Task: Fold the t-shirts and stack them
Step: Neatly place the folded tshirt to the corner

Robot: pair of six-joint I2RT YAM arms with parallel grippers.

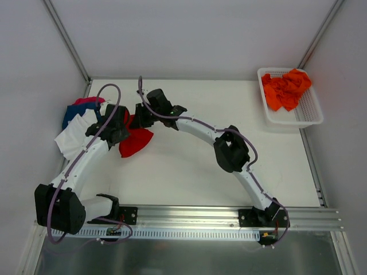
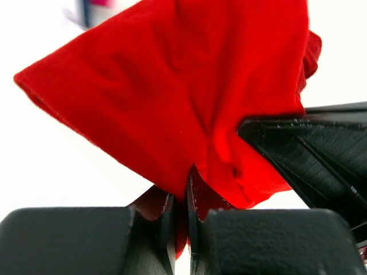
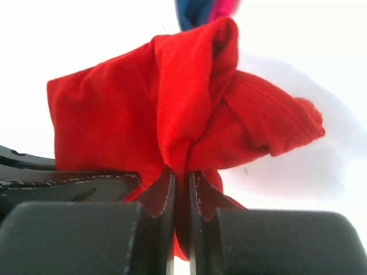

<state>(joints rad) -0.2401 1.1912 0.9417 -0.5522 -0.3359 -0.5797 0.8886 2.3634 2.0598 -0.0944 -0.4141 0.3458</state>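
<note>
Both pairs of jaws clamp the red t-shirt, largely hidden under the arms overhead.

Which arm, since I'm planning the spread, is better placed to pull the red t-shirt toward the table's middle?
Right, probably: the right gripper and left gripper both pinch the red t-shirt, but the right arm reaches in from that side.

This is a robot lab cell. White panels on metal posts box in the white surface. A left arm and right arm are bolted to a rail at its near edge.
</note>
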